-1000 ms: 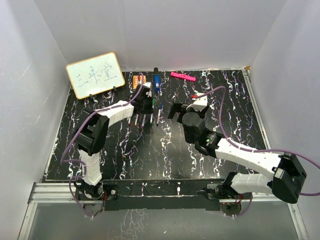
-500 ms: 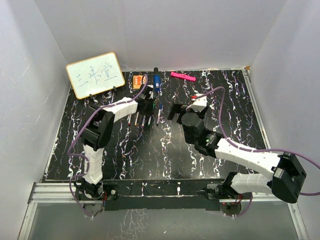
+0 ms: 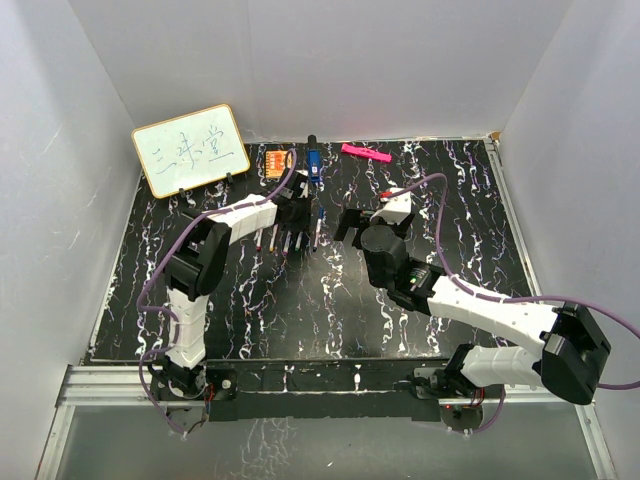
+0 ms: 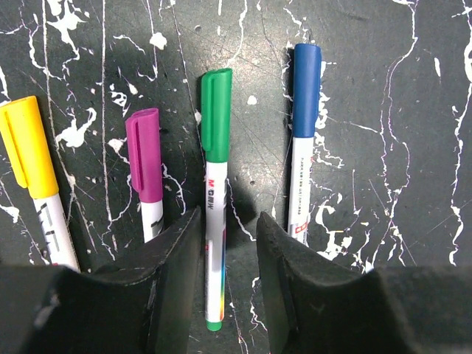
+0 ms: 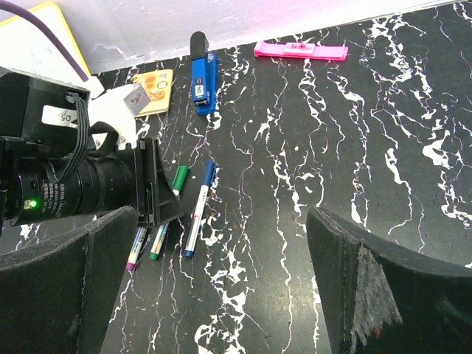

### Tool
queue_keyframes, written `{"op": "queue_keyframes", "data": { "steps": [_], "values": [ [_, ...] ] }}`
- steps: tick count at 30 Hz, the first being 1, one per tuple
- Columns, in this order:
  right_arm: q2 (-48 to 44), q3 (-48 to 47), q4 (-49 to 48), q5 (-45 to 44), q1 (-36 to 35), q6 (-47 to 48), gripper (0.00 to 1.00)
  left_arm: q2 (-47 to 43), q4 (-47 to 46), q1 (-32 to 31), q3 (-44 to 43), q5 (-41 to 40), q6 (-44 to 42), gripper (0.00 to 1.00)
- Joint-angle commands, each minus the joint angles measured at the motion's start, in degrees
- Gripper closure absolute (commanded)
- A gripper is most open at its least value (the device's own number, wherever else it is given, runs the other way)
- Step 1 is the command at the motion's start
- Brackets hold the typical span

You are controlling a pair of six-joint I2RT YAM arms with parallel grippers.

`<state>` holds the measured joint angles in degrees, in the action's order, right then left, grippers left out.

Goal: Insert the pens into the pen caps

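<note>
Green-capped pen [image 4: 214, 214] lies on the black marbled table [image 4: 383, 110] in a row of 5, with the red pen, the yellow-capped pen [image 4: 33, 169], the purple-capped pen [image 4: 145, 169] and the blue-capped pen [image 4: 302, 147]. The left gripper [image 4: 228, 243] straddles its white barrel, jaws parted with a gap on each side, gripping nothing. The right gripper [image 5: 221, 214] hangs wide apart and empty, well away from the row.

1 finger sits just beside the purple-capped pen. Closing or descending off-centre could roll either pen or knock the green cap [image 4: 216, 110] askew. Whether that cap is fully seated, I cannot tell.
</note>
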<state>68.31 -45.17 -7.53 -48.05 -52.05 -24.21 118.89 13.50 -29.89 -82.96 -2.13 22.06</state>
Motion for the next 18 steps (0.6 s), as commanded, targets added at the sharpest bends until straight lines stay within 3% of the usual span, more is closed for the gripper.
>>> {"op": "queue_keyframes", "data": {
  "steps": [1,12,18],
  "values": [
    [0.0,-0.6,-1.9,-0.6,0.1,-0.7,0.02,-2.1,2.3,0.1,-2.0,-0.4,-0.1,0.65],
    [-1.4,-0.2,-2.6,-3.1,0.2,0.5,0.02,-14.0,1.4,0.0,-1.7,-3.4,-2.2,0.64],
    [-3.0,1.8,-3.9,-1.5,4.2,0.7,0.02,-23.7,0.1,0.5,2.6,-8.6,-4.4,0.57]
  ]
}}
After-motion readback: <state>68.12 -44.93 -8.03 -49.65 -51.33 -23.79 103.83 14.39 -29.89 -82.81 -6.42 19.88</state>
